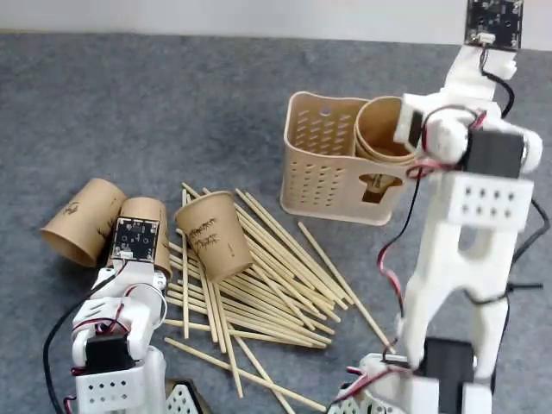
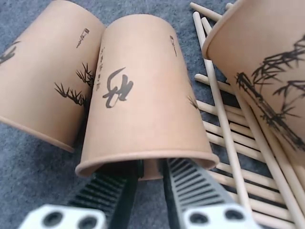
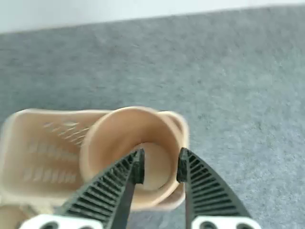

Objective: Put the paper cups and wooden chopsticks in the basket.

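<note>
Two paper cups lie on their sides at the left: one (image 1: 84, 220) and, beside it, the middle cup (image 1: 148, 222) (image 2: 143, 95). My left gripper (image 2: 151, 166) is at the middle cup's mouth, its tips under the rim and slightly open. A third cup (image 1: 214, 233) lies on its side on the scattered wooden chopsticks (image 1: 276, 276). The tan basket (image 1: 328, 164) (image 3: 33, 157) holds a further cup (image 1: 384, 129) (image 3: 128, 143). My right gripper (image 3: 159, 167) (image 1: 412, 129) hangs slightly open over that cup's mouth, holding nothing.
Grey carpet-like cloth (image 1: 172, 103) covers the table. The basket's left compartment (image 1: 321, 129) has room. The right arm's white body (image 1: 466, 250) stands tall right of the chopstick pile, and the left arm's base (image 1: 112, 362) is at the front left.
</note>
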### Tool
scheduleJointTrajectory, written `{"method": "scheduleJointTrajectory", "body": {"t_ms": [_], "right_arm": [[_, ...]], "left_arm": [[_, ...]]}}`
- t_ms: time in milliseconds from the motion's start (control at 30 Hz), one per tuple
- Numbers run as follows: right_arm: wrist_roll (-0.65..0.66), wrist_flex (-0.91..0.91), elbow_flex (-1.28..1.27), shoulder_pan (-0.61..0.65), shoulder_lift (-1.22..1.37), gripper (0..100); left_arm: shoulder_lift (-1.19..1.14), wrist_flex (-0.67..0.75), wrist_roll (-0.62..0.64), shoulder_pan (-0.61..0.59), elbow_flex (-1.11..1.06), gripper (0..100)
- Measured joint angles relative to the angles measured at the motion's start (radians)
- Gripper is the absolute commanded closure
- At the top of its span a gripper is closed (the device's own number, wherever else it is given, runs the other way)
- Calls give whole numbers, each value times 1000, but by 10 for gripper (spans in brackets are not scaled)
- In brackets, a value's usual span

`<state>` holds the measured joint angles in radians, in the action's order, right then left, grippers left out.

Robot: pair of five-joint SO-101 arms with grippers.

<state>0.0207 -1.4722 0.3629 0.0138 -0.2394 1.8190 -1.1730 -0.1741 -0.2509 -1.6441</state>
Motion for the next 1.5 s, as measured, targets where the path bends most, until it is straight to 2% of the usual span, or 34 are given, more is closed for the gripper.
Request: {"method": "scheduleJointTrajectory", "body": {"t_ms": [167, 533, 767, 967, 1200, 1500], "right_arm": [[0, -89, -2, 118, -100, 868], [0, -244, -2, 362, -140, 868], [0, -276, -54, 479, -144, 868], [0, -276, -203, 505, -144, 868], [0, -276, -328, 505, -146, 868], [0, -233, -543, 506, -422, 868]], "left_arm": [[0, 0, 0, 0, 0, 926], [0, 0, 0, -3, 0, 925], [2, -6, 0, -129, 37, 824], [5, -61, 0, -218, 153, 800], [6, -71, 0, -235, 265, 800], [8, -118, -14, -235, 382, 800]]}}
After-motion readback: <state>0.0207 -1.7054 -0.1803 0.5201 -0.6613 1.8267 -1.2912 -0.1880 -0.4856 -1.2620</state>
